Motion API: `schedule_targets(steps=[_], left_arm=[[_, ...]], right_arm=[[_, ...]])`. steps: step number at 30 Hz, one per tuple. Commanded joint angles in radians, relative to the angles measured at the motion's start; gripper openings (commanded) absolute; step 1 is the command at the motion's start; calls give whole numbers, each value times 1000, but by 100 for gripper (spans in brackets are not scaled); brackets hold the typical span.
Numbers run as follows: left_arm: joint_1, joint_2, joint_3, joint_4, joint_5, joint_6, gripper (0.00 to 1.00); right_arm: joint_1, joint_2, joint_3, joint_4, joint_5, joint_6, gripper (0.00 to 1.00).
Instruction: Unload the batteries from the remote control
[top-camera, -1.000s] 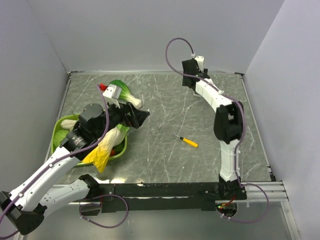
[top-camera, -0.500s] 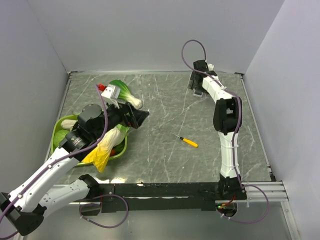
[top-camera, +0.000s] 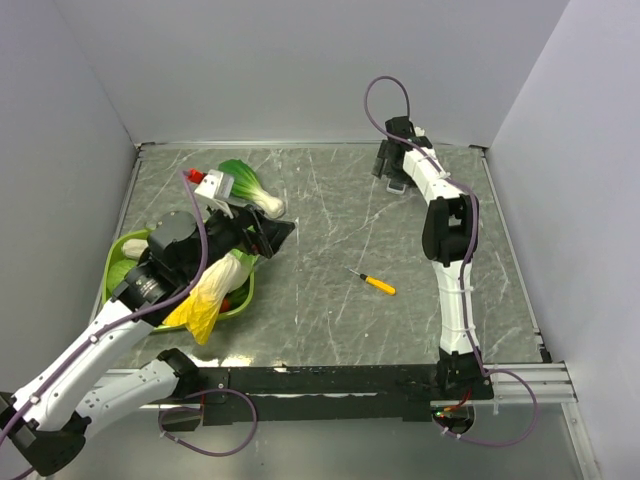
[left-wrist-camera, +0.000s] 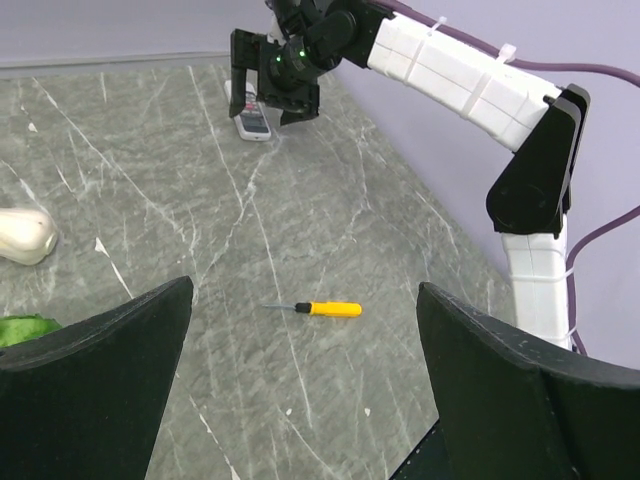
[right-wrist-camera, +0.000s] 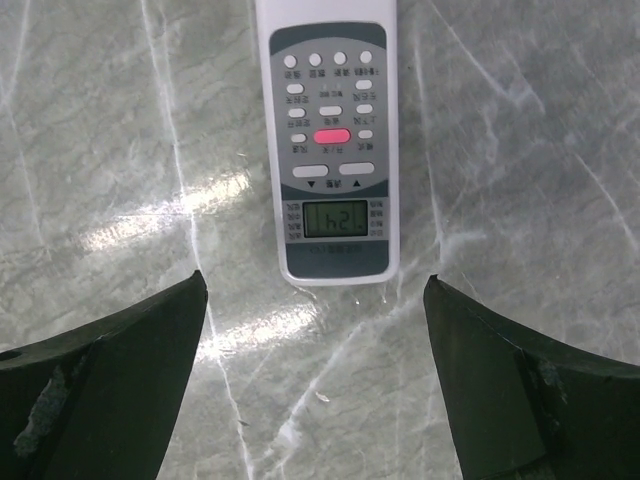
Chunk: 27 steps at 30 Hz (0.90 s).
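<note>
The remote control (right-wrist-camera: 331, 150) lies face up on the grey marbled table, its buttons and lit display showing and its back hidden. It also shows small at the far end of the left wrist view (left-wrist-camera: 255, 118). My right gripper (right-wrist-camera: 315, 300) hangs just above it, open, with a finger on each side of the display end and nothing between them. From above, the right gripper (top-camera: 391, 165) is at the back right of the table. My left gripper (left-wrist-camera: 305, 290) is open and empty, held over the left side (top-camera: 280, 235). The batteries are hidden.
A yellow-handled screwdriver (top-camera: 379, 285) lies mid-table, in front of the left gripper's fingers (left-wrist-camera: 327, 309). A green bowl (top-camera: 114, 262) of vegetables sits at the left under my left arm, with a bok choy (top-camera: 250, 186) behind it. Grey walls close in the table.
My right gripper has come down from the back wall, settling over the remote, and its jaws have spread wider. The left arm has barely shifted.
</note>
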Motion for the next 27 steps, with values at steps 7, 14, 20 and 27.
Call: schedule_targets(steps=[7,14,20,27], left_arm=[[-2,-46,0,33,-27,8,99],[-2,-54,0,30,-31,8,99],[0,-75,-1,33,-34,9,99],[0,-88,0,30,-49,9,99]], right_arm=[[-22,89,111,-112,-25,102,96],[-48,96,113,-131,-29,157,96],[-51,140,199,-183,-28,160,92],[-51,131,171,-171,-60,162,90]])
